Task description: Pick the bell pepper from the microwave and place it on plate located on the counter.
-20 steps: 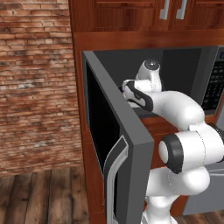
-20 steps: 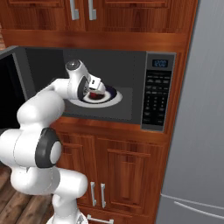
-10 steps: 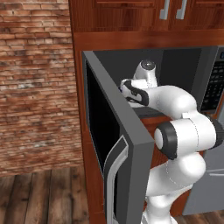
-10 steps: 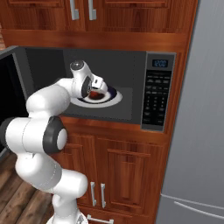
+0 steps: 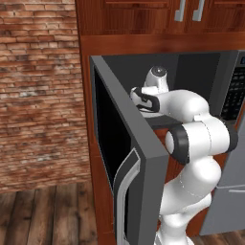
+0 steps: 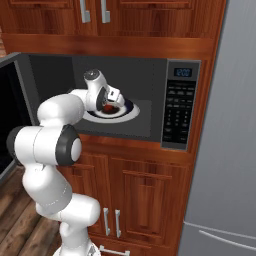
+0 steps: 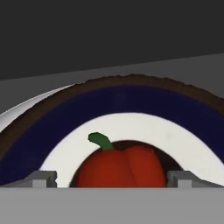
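Observation:
The red bell pepper (image 7: 120,168) with its green stem lies in the middle of a dark-blue-rimmed white dish (image 7: 131,105) inside the microwave (image 6: 182,105). My gripper (image 7: 113,179) is open, and its two fingertips (image 7: 43,178) stand on either side of the pepper, close over it. In the right base view the gripper (image 6: 111,102) reaches into the cavity above the dish (image 6: 131,111), with a bit of the pepper (image 6: 108,106) showing under it. The microwave door (image 5: 119,143) is swung wide open. The plate and the counter are out of view.
The open door and its curved grey handle (image 5: 125,191) jut out to the left of the arm. A grey fridge (image 6: 225,150) stands to the right of the microwave. Wooden cabinets (image 6: 145,200) sit above and below. A brick wall (image 5: 38,95) is at the left.
The hand has pushed a little further into the microwave toward the dish, and the elbow has swung with it. The jaws stayed open.

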You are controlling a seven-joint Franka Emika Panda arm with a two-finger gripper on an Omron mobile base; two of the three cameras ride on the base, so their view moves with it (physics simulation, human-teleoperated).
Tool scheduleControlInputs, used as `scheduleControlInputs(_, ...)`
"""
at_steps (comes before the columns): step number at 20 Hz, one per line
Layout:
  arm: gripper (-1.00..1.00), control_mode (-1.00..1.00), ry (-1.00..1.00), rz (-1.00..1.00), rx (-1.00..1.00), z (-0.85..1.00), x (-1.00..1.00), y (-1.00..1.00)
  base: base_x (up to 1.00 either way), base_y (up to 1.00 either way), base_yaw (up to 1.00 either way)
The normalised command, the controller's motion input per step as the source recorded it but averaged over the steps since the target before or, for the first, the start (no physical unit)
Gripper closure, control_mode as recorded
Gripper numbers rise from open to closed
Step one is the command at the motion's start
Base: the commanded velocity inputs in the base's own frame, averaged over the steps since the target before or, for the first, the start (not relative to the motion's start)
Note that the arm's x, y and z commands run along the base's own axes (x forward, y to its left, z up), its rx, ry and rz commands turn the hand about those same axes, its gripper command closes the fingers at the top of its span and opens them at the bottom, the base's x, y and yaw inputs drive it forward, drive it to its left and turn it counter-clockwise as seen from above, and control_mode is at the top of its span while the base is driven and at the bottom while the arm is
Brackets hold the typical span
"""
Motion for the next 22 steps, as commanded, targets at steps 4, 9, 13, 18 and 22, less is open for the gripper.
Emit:
scheduleControlInputs(4,1.0,-1.0,0.0,0.0,0.0,-0.31,0.0,0.0,0.0,0.0,0.0)
scheduleControlInputs(9,1.0,-1.0,0.0,0.0,0.0,-0.01,0.0,0.0,0.0,0.0,0.0)
scheduleControlInputs(13,1.0,-1.0,0.0,0.0,0.0,-0.02,-0.09,0.0,0.0,0.0,0.0)
scheduleControlInputs(18,1.0,-1.0,0.0,0.01,0.0,0.07,-0.71,0.0,0.0,0.0,0.0)
scheduleControlInputs(22,1.0,-1.0,0.06,0.0,0.0,0.42,-0.54,0.14,0.0,0.0,0.0)
